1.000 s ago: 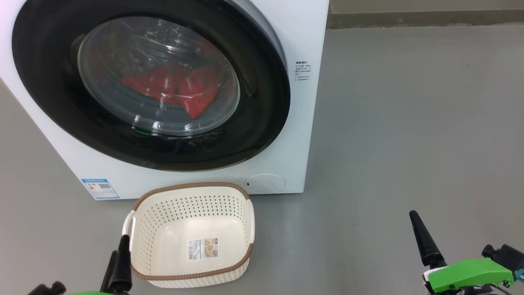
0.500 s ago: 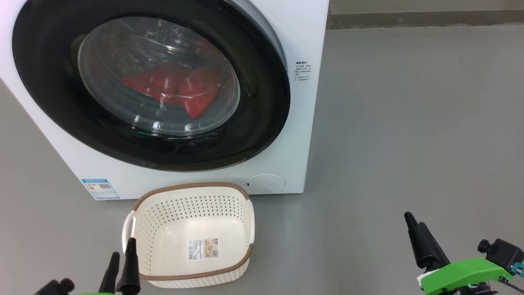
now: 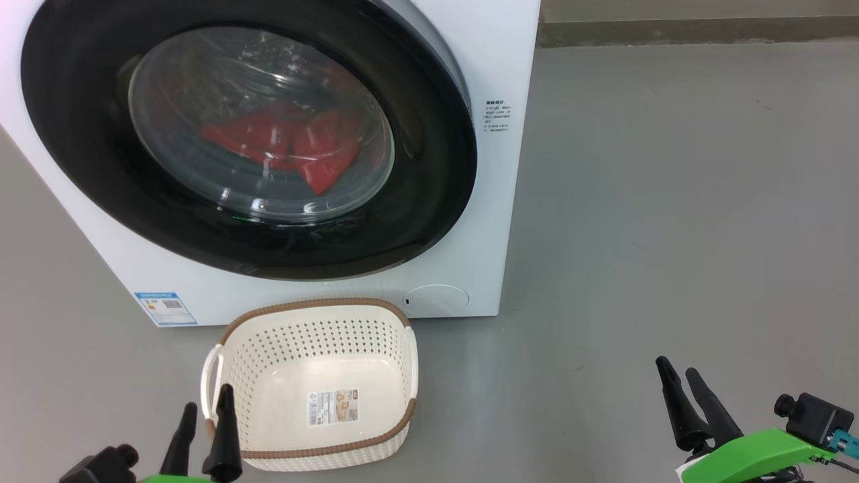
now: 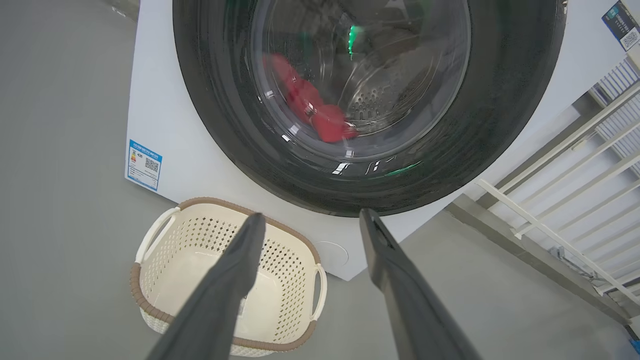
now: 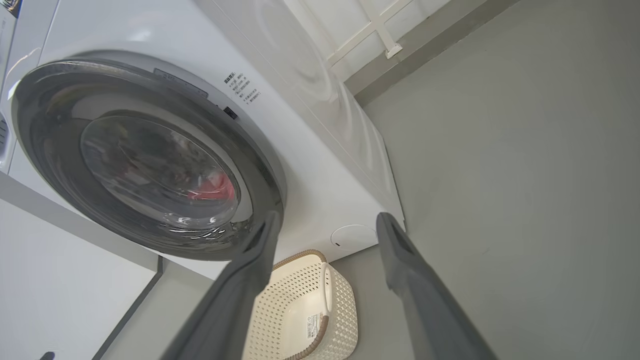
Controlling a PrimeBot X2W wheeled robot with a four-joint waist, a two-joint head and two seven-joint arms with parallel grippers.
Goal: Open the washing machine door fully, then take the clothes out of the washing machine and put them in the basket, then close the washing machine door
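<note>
Nothing of the job is done yet, as far as I can see. The door (image 3: 429, 168) is not swung out. Its black rim sits over the front of the machine (image 3: 500, 221), flat or very nearly so, and I cannot tell whether the catch holds. Through the glass the clothes (image 3: 288, 151) lie in a red heap low in the drum, a little right of centre. The basket (image 3: 315, 305) stands empty on the floor (image 3: 671, 201) just in front of the machine, below the door's lower edge, with just a paper label on its bottom.

Both claws sit low and near, well short of the door. The left gripper (image 3: 208, 397) is just beside the basket's near left corner, its fingers spread and holding nothing. The right gripper (image 3: 676, 365) is well off to the right over bare floor, also wide apart with nothing between its fingers.

So every stage is left: swinging the door fully open, lifting the clothes out into the basket, and shutting the door. I'd judge the robot is only at the approach to the door. I can't see which side it hinges on. The basket sits close beneath it, so the swing should be watched there.
</note>
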